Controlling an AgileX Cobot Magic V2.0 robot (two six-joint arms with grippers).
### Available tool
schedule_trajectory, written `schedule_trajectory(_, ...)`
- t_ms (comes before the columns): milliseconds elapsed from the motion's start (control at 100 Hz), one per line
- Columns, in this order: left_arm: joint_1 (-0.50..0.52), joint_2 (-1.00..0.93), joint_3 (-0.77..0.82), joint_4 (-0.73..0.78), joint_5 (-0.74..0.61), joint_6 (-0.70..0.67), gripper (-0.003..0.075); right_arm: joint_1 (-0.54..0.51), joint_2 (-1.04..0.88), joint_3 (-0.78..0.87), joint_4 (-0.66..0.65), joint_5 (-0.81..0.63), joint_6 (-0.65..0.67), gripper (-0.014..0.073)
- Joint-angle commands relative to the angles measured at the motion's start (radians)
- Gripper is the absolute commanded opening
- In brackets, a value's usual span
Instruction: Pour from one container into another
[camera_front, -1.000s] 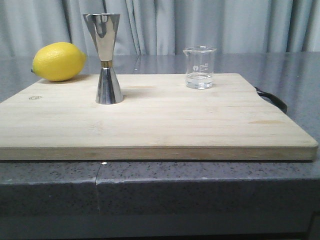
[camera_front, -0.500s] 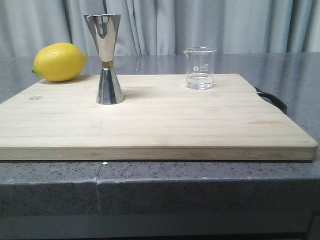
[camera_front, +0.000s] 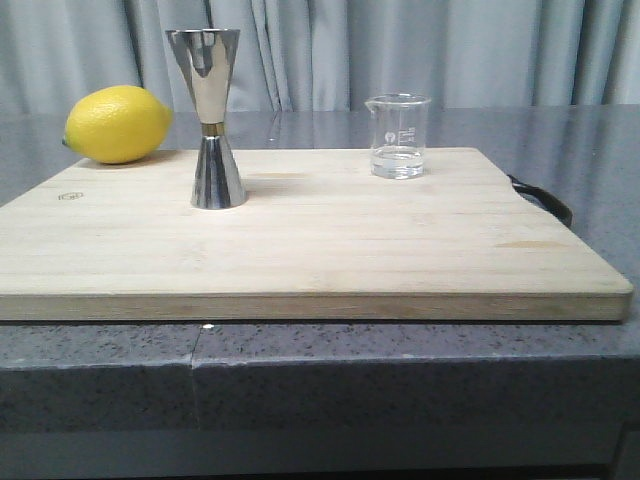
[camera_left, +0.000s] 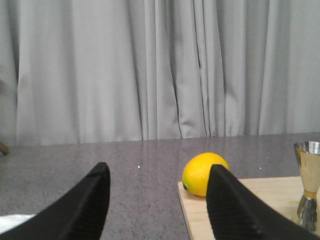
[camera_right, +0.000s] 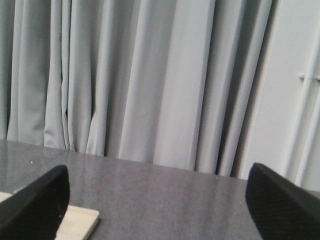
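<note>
1 beaker (camera_front: 398, 137) (some liquid) | 1 jigger (camera_front: 207, 118) | 1 lemon (camera_front: 117, 124) | 1 board (camera_front: 300, 240)

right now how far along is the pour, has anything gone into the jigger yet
Nothing looks done. The beaker stands upright on the cutting board with clear liquid in its bottom, apart from the jigger, also upright. Nothing is in hand: the left gripper and right gripper are both open and empty, off the board. Left to do: grasp the beaker, carry it over, tip it into the jigger.
</note>
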Motion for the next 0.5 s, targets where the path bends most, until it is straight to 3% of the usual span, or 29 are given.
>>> schedule_trajectory(0, -0.026, 0.012, 0.005, -0.036, -0.035, -0.010, 0.0295, -0.005, -0.040, 0.034, -0.001, -0.007, 0.003, 0.0619)
schedule_trajectory(90, -0.031, 0.012, 0.022, -0.039, -0.063, -0.010, 0.0139, -0.005, -0.074, 0.074, -0.001, -0.010, 0.003, 0.0523)
schedule_trajectory(170, -0.031, 0.012, 0.025, -0.041, -0.070, -0.010, -0.0018, -0.005, -0.079, 0.087, -0.001, -0.006, 0.003, 0.0358)
schedule_trajectory(350, -0.031, 0.012, 0.025, -0.104, -0.077, -0.010, -0.0019, -0.005, -0.079, 0.094, -0.001, -0.001, 0.003, -0.0071)
schedule_trajectory(490, -0.031, 0.012, 0.025, -0.104, -0.066, -0.010, -0.0019, -0.005, -0.079, 0.094, -0.001, 0.001, 0.003, -0.0071)
